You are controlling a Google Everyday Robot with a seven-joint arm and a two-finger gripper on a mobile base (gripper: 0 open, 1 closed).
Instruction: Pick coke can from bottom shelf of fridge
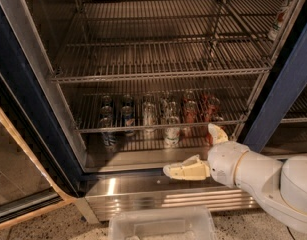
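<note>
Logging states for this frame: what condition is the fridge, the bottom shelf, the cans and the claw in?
fridge: open, wire racks exposed.
bottom shelf: holding a row of cans.
coke can: upright on the bottom shelf, not gripped.
white can: upright, near the shelf's front.
claw: open, holding nothing, at the front right of the bottom shelf.
</note>
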